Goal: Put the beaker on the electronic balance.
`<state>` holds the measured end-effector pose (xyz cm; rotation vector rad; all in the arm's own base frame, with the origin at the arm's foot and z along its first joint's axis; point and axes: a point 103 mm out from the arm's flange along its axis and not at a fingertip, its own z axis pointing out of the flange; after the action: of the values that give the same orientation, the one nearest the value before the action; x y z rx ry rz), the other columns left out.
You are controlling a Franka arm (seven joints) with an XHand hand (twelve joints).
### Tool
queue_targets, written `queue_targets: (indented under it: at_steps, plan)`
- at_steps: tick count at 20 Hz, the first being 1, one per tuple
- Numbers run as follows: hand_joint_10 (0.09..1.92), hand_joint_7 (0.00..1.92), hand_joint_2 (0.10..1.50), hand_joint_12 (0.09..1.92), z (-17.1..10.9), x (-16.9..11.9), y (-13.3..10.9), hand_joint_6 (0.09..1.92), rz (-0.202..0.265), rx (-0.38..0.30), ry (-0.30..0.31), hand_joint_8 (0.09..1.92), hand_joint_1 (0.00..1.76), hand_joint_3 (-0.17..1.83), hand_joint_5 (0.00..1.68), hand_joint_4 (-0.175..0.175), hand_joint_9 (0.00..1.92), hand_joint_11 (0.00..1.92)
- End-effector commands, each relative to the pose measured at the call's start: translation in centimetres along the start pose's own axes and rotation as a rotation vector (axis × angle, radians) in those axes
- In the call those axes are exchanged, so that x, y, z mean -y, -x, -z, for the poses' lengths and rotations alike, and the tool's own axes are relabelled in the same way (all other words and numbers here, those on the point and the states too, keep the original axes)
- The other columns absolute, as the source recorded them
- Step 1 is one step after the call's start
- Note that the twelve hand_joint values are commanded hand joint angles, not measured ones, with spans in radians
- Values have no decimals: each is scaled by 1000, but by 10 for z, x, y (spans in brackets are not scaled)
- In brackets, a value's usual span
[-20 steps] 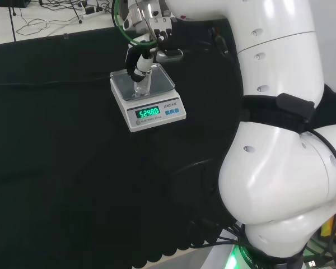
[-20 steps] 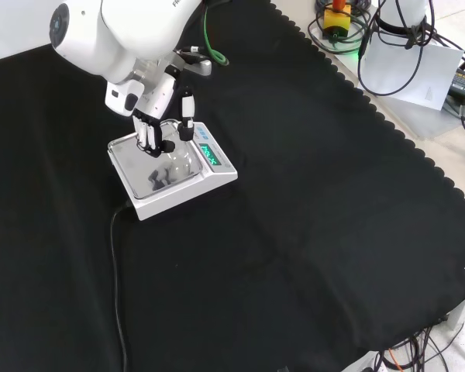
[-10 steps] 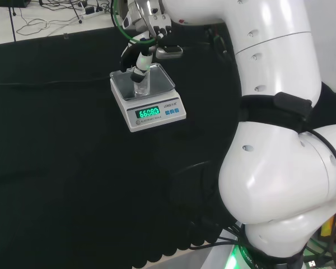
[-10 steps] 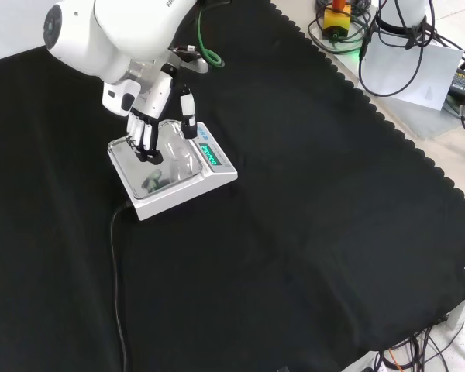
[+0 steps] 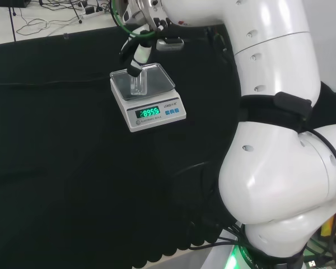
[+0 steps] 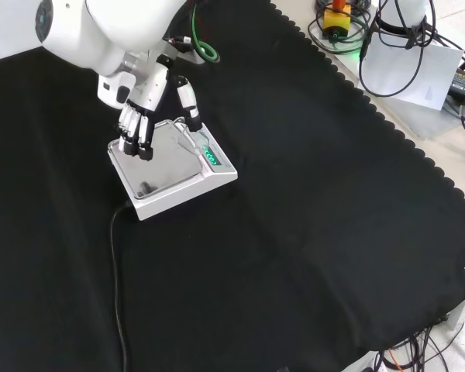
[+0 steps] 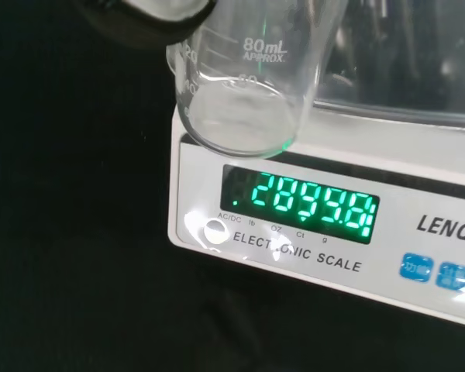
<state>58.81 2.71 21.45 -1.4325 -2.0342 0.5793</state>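
One small clear glass beaker [image 5: 139, 85], likely light, smooth-sided and breakable and best gripped around its side wall, is tilted over the white electronic balance [image 5: 148, 100] beneath the black and white hand [image 6: 143, 116], whose fingers hang uncurled, gripping nothing.

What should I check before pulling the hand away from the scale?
1. Clear glass beaker on the white electronic balance: not ok, it is tilted, its base out over the display edge.
2. Hand open: ok, the fingers are straight.
3. Thumb off the beaker's rim: cannot tell, it hangs close above it in the head view.
4. Beaker empty: ok, nothing shows inside in the wrist view.
5. Green display lit: ok.
6. Black cable away from the hand: ok.
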Motion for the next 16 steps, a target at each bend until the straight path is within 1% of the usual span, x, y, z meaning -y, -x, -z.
queue_targets:
  at_steps: [1, 2, 3, 4, 5, 6, 7, 8, 9, 10, 12, 13, 14, 16]
  plan:
    - [87, 21, 835, 623, 18, 20, 5, 98, -27, 29, 31, 275, 795, -157, 286, 51, 2, 0]
    - [87, 28, 835, 616, 18, 20, 7, 95, -28, 21, 36, 280, 793, -156, 289, 51, 8, 0]
    - [87, 39, 834, 661, 16, 20, 10, 90, -28, 9, 41, 292, 794, -155, 299, 50, 25, 0]
    - [87, 55, 832, 752, 14, 18, 13, 87, -28, -1, 48, 308, 796, -153, 313, 49, 55, 0]
    - [87, 85, 832, 901, 10, 17, 16, 87, -28, -10, 56, 332, 800, -150, 333, 47, 105, 0]
    - [216, 112, 838, 1072, 6, 15, 19, 87, -25, -19, 65, 384, 808, -149, 360, 45, 128, 0]
    - [418, 130, 845, 1215, 2, 14, 21, 87, -22, -30, 66, 435, 815, -150, 383, 44, 114, 0]
    - [601, 148, 853, 1319, 0, 15, 22, 87, -21, -30, 72, 478, 824, -154, 403, 43, 107, 0]
    - [727, 160, 862, 1387, 0, 16, 22, 87, -22, -25, 82, 512, 832, -159, 417, 42, 106, 0]
    - [800, 168, 868, 1424, 1, 18, 22, 87, -24, -19, 90, 532, 837, -163, 426, 42, 109, 0]
    - [860, 182, 874, 1454, 10, 26, 22, 87, -35, 0, 114, 553, 842, -167, 437, 39, 116, 0]
    - [870, 187, 876, 1458, 17, 33, 23, 87, -83, 3, 124, 559, 844, -167, 440, 38, 118, 0]
    - [876, 191, 877, 1461, 23, 39, 24, 87, -98, 18, 133, 563, 845, -168, 443, 38, 120, 0]
    - [880, 198, 880, 1463, 37, 51, 22, 87, -110, 46, 157, 569, 847, -169, 448, 37, 121, 0]
